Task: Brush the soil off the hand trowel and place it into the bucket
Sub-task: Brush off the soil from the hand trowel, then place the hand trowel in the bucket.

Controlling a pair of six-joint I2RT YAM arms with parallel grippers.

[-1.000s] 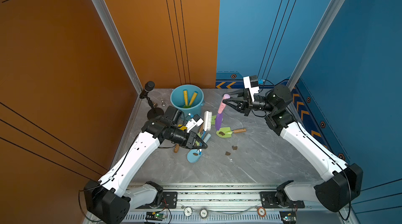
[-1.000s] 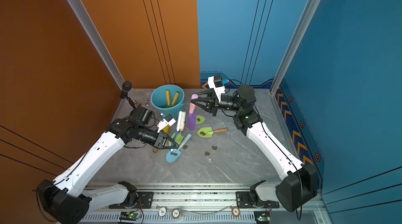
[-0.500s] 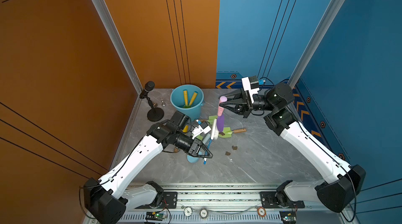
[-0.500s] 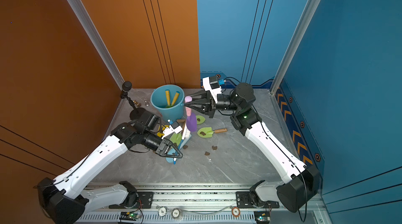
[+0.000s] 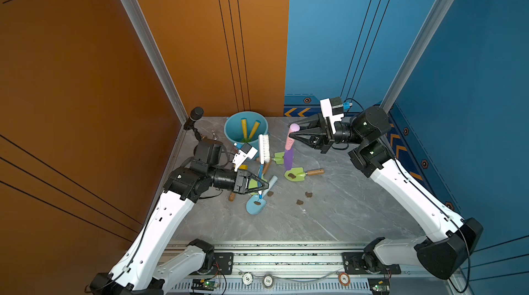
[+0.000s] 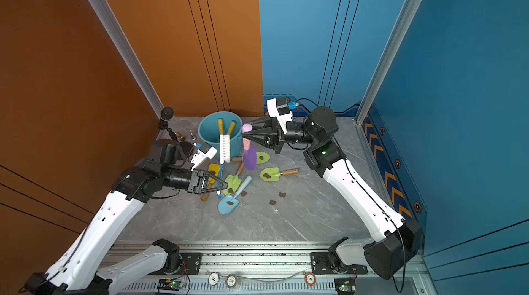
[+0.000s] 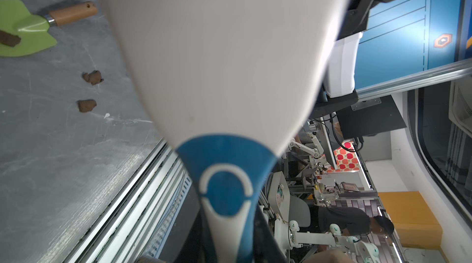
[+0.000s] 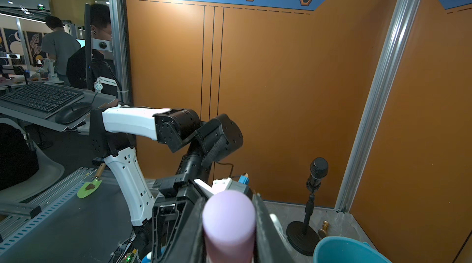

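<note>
Grey, marble-veined table (image 5: 329, 210) carries the work. The right hand (image 5: 292, 133) is clamped on the smooth pink handle of the hand trowel (image 5: 288, 159). It hangs nearly upright with its rounded purple blade pointing down, just beside the bucket (image 5: 232, 136). Whether any soil clings to that blade cannot be told.

The left hand (image 5: 263, 187) is narrowed onto the slim blue-and-white plastic handle of the brush (image 5: 264, 147). The brush's white bristle head is raised in front of the bucket wall, a little apart from the trowel.

Soil (image 5: 308, 194) lies as small, dark-brown, irregular lumps loose on the table. One more lump sits on the green trowel (image 5: 297, 174), which has a wooden handle, and another on the light-blue trowel (image 5: 256, 204). Further green blades lie crowded under and around the left hand, partly hidden by it.

The bucket is round, tapered, light-blue plastic, and two yellow handles (image 5: 244, 128) lean inside it. A black microphone (image 5: 196, 114) on a stand occupies the corner beside it.
</note>
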